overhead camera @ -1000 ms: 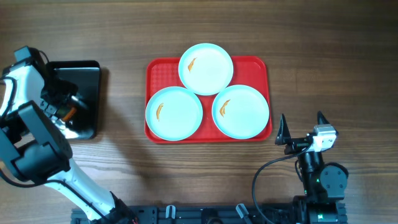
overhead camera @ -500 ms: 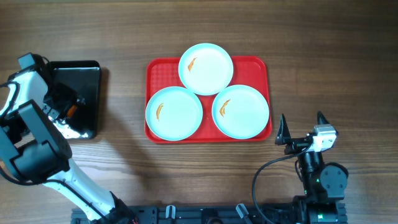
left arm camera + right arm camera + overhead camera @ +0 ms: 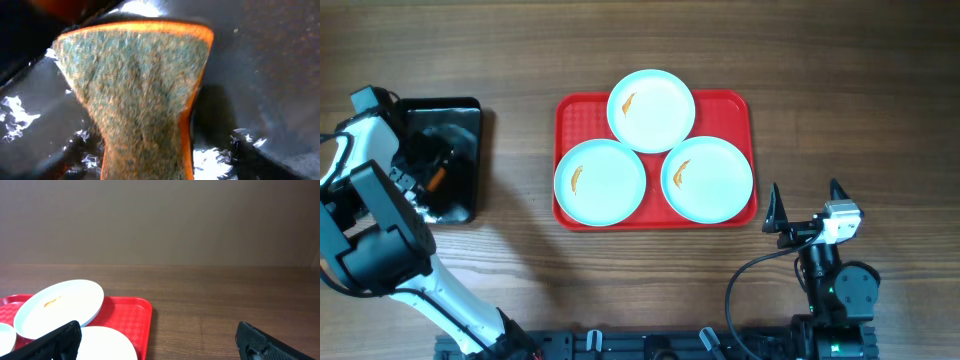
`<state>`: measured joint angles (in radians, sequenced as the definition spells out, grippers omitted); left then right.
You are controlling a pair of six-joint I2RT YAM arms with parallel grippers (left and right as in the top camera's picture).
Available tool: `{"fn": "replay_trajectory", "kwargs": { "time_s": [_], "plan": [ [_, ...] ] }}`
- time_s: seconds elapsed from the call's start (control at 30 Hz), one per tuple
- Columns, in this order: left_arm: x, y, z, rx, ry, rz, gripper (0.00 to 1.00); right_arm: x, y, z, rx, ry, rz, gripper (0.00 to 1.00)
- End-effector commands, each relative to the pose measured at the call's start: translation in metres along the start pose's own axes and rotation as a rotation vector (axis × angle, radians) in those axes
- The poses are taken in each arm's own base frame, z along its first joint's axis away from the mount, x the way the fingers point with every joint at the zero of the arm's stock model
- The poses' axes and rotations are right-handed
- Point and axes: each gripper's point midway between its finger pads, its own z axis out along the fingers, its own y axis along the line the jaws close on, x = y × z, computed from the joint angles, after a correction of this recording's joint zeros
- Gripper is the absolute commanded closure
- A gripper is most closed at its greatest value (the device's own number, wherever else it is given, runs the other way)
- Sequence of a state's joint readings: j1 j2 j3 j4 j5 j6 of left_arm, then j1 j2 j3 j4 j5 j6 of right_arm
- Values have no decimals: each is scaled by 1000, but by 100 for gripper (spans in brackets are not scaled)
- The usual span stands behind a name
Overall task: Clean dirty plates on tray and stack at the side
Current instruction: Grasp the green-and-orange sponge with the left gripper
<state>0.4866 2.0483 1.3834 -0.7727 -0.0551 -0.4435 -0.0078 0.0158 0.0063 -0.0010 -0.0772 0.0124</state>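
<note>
The step in hand is, in my judgement, taking the sponge [image 3: 145, 100] from the black tray [image 3: 460, 108]. The left gripper [image 3: 426, 172] is low over this tray. Its fingers are hidden, and the sponge narrows to a waist in the left wrist view, but the jaws are still wide open. To do it well, the grip should sit at the middle, and the rough green-grey side must face down for wiping. The sponge is soft, with an orange foam edge, and the glossy black tray under it looks wet, so it may drip. The three plates [image 3: 651, 110] lie apart on the red tray [image 3: 738, 104], each round, pale and smooth with a raised rim and one small orange smear [image 3: 628, 102]. The red tray has a textured surface and rounded corners. The right gripper [image 3: 804, 208] is held near the tray's corner above the wooden table [image 3: 860, 80], fingers apart, holding nothing.
</note>
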Motion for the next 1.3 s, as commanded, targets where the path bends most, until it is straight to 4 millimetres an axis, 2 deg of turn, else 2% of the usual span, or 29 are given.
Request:
{"fn": "replay_trajectory", "kwargs": {
  "time_s": [0.0,0.03,0.07,0.13,0.17,0.2,0.23,0.27,0.37,0.4,0.43,0.47,0.5,0.67,0.7,0.73,0.77,1.0,1.03,1.07,1.17,1.27],
  "plan": [
    [11,7,14,-18,29,21,70,-1,-3,0,14,-7,-13,0],
    [14,8,16,-22,35,21,90,-1,-3,0,14,-7,-12,0],
    [17,10,18,-25,42,20,96,-1,-3,0,14,-7,-12,0],
    [19,11,20,-27,45,21,96,-1,-3,0,14,-7,-13,0],
    [18,10,20,-25,42,21,85,-1,-3,0,14,-7,-12,0],
    [16,9,20,-21,33,20,46,-1,-3,0,14,-7,-13,0],
    [15,9,20,-18,28,20,12,-1,-3,0,14,-7,-13,0],
    [13,8,20,-15,23,20,0,-1,-3,0,14,-7,-13,0],
    [13,7,20,-13,20,20,0,-1,-3,0,14,-7,-12,0],
    [13,8,20,-14,22,20,7,-1,-3,0,14,-7,-12,0],
    [14,8,20,-16,26,20,34,-1,-3,0,14,-7,-13,0],
    [16,9,20,-18,32,20,74,-1,-3,0,14,-7,-12,0],
    [17,9,20,-19,39,20,94,-1,-3,0,14,-7,-13,0],
    [24,10,21,-20,64,18,96,-1,-3,0,14,-7,-13,0],
    [24,10,21,-20,64,18,85,-1,-3,0,14,-7,-13,0],
    [22,10,21,-17,58,18,37,-1,-3,0,14,-7,-13,0],
    [19,8,21,-11,47,18,0,-1,-3,0,14,-7,-13,0],
    [-7,4,21,-9,-67,15,0,-1,-3,0,14,-7,-12,1],
    [-9,3,21,-4,-77,14,1,-1,-3,0,14,-7,-12,0],
    [-11,2,21,0,-84,13,21,-1,-3,0,14,-7,-13,0],
    [-12,1,21,3,-89,13,96,-1,-3,0,14,-7,-13,0],
    [-7,3,21,-6,-69,12,96,-1,-3,0,14,-7,-12,0]
  ]
}}
